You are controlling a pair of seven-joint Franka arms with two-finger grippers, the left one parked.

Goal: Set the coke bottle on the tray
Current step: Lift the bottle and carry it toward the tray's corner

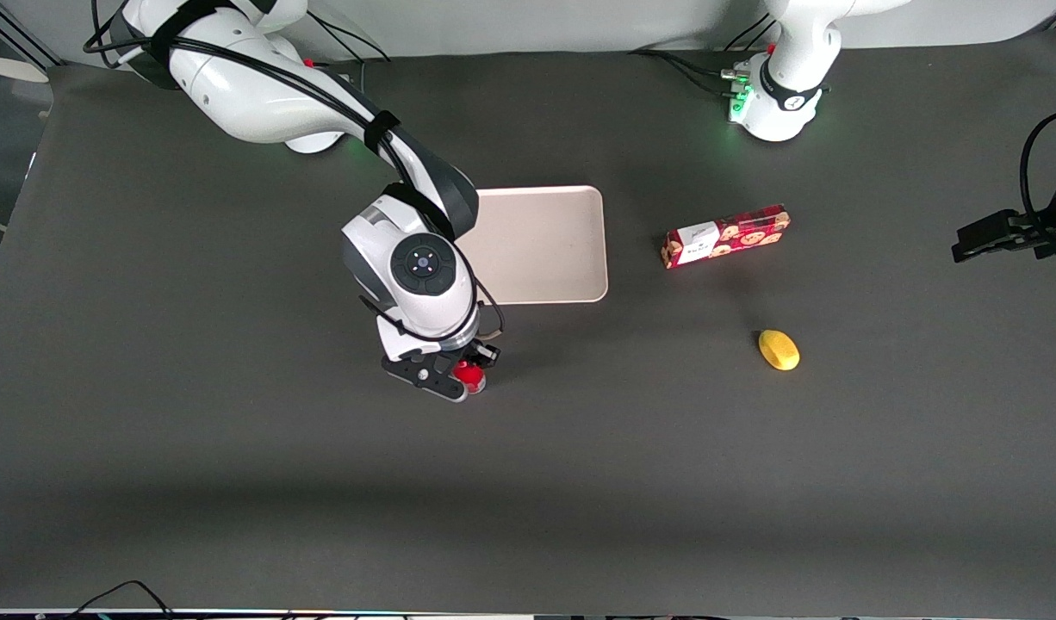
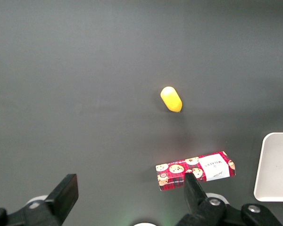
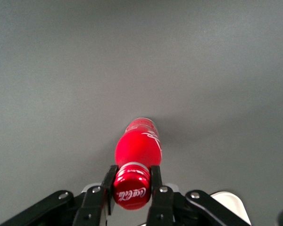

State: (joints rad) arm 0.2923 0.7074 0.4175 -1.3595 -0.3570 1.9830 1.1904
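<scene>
The gripper (image 1: 461, 379) is hanging well above the table (image 1: 149, 387), nearer to the front camera than the tray (image 1: 541, 245), and its fingers (image 3: 108, 181) are clenching the neck of the coke bottle (image 3: 137, 150) under the cap. It seems the grasp is done; carrying and placing are remaining. Toward the parked arm's end, a cookie box (image 1: 724, 235) and a yellow lemon (image 1: 779, 350) are lying well apart from the route.

The right arm (image 1: 261, 95) is glossy white with grey joints, black cables, and a black hand (image 1: 459, 379).
</scene>
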